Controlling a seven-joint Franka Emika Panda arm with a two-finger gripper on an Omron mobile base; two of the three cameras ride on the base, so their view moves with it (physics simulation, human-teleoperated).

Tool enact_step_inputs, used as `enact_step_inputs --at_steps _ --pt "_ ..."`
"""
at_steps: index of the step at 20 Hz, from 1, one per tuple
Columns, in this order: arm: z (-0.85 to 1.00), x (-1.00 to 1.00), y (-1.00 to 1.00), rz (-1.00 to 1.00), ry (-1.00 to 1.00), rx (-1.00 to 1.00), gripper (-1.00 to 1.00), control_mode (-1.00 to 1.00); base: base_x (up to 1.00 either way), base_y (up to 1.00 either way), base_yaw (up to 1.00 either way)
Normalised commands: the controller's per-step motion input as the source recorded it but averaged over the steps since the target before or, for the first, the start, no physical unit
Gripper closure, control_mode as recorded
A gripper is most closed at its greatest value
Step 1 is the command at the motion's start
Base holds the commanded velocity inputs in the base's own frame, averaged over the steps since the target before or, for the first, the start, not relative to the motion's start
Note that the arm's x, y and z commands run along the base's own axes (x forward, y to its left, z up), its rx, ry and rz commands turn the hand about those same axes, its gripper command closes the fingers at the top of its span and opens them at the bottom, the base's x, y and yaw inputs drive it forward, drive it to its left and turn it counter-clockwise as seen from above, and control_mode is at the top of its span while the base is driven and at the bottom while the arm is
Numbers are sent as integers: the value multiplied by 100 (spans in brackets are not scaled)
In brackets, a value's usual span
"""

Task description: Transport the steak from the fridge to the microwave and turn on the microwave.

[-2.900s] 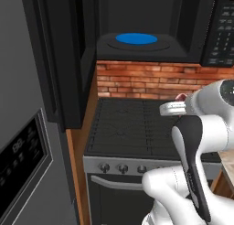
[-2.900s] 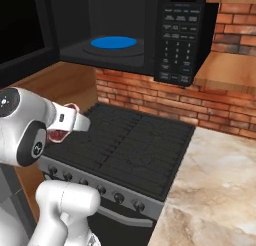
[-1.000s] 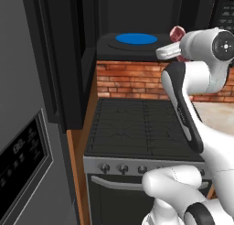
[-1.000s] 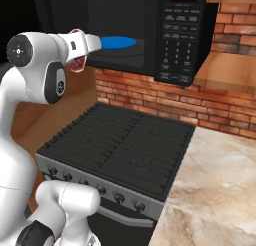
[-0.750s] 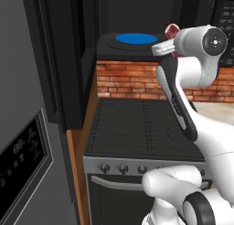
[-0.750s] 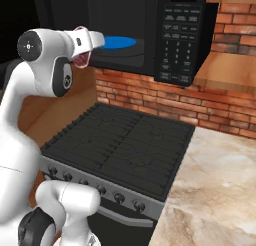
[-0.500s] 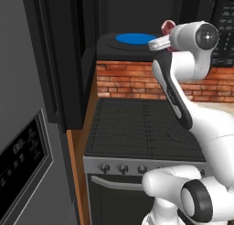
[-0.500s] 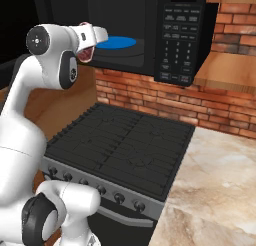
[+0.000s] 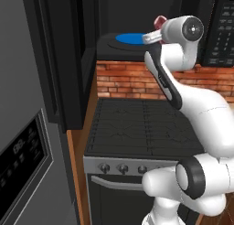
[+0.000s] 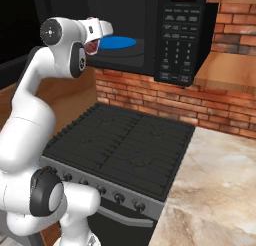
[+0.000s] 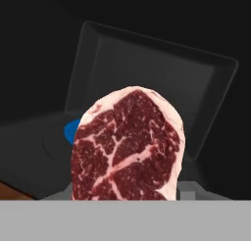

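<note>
Steak point(image 11: 128, 144), raw, red with whitish marbling and a pale fat rim, stands upright close before the hand camera, its lower edge cut off at the bottom of that view. In the left base view the steak point(image 9: 159, 21) shows as a small red-pink piece at the tip of the raised arm; in the right base view it point(image 10: 92, 46) shows tucked under the white wrist. Hand point(image 10: 100, 36) pinches the steak between its two fingers, jaws partway apart around the meat; the fingers themselves are hidden behind the slab in the hand view. Steak is held in the air at the mouth of the microwave point(image 10: 150, 30), level with the open cavity, not resting on anything. Blue plate point(image 9: 131, 38) lies inside on the dark turntable on the cavity floor, just beyond the steak; in the hand view a sliver of blue point(image 11: 71, 131) shows to the left of the meat, with the grey back wall of the cavity behind. Microwave keypad point(image 10: 175, 42) sits to the right of the cavity. Below the microwave: red brick backsplash point(image 9: 123, 78), then a black stove point(image 10: 125, 145) with a row of knobs along its front. Marbled stone surface point(image 10: 210, 190) adjoins the stove on the right. Fridge point(image 9: 23, 155) with dark dispenser panel fills the left foreground of the left base view.
</note>
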Motion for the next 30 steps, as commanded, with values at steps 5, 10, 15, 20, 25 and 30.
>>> enact_step_inputs --at_steps 5,10,15,20,25,30 --pt "0 63 5 0 0 0 100 -100 0 0 0" --pt "0 61 0 0 0 0 100 -100 0 0 0" --pt "0 57 0 0 0 0 100 -100 0 0 0" --pt "-1 52 0 0 0 0 100 -100 0 0 0" --pt "-11 51 0 0 1 0 100 -100 0 0 0" --pt "-10 48 0 0 0 0 100 -100 0 0 0"
